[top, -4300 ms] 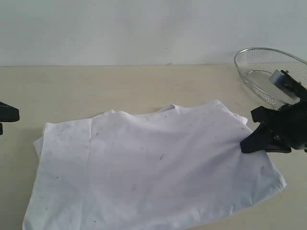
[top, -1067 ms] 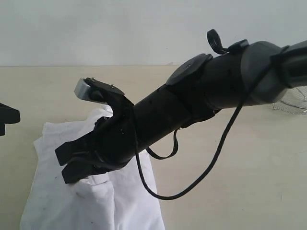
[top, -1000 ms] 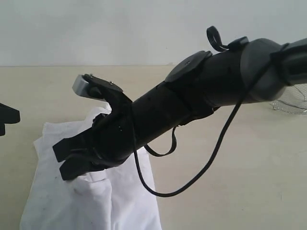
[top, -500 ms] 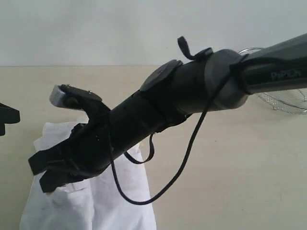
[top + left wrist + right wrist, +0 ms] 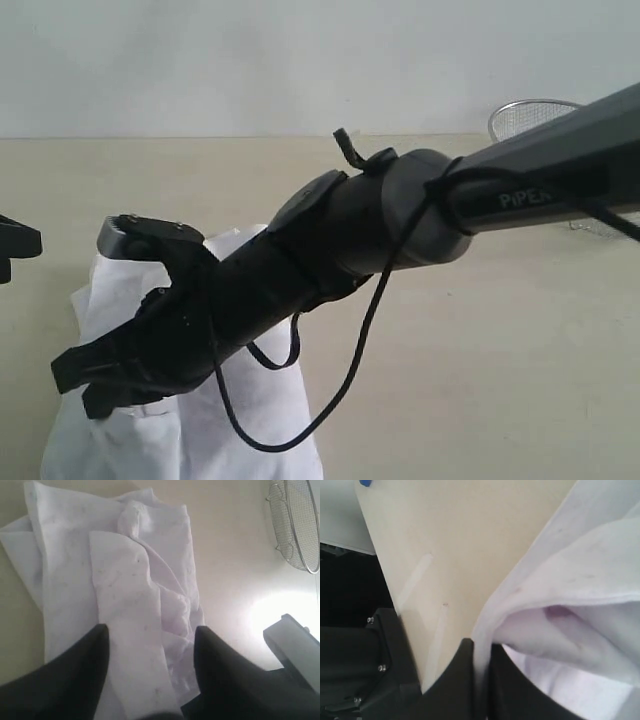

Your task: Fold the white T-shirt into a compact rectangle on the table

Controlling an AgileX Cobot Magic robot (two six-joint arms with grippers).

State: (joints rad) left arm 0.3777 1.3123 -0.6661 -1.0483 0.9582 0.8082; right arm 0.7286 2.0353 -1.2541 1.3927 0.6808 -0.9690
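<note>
Over the table (image 5: 480, 350), right gripper (image 5: 82, 385) pinched the white T-shirt (image 5: 130, 580) thinly (left gripper (image 5: 150, 632) spread, empty); I feared slippage spoiling the fold.

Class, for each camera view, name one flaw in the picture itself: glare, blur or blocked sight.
Exterior view: the right arm blocks much of the white T-shirt. Left wrist view: glare whitens a patch of the table. Right wrist view: cloth near the lens is blurred.

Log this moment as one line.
right pincer: shut on white T-shirt edge | left pincer: open above it | fold: partial, on table
</note>
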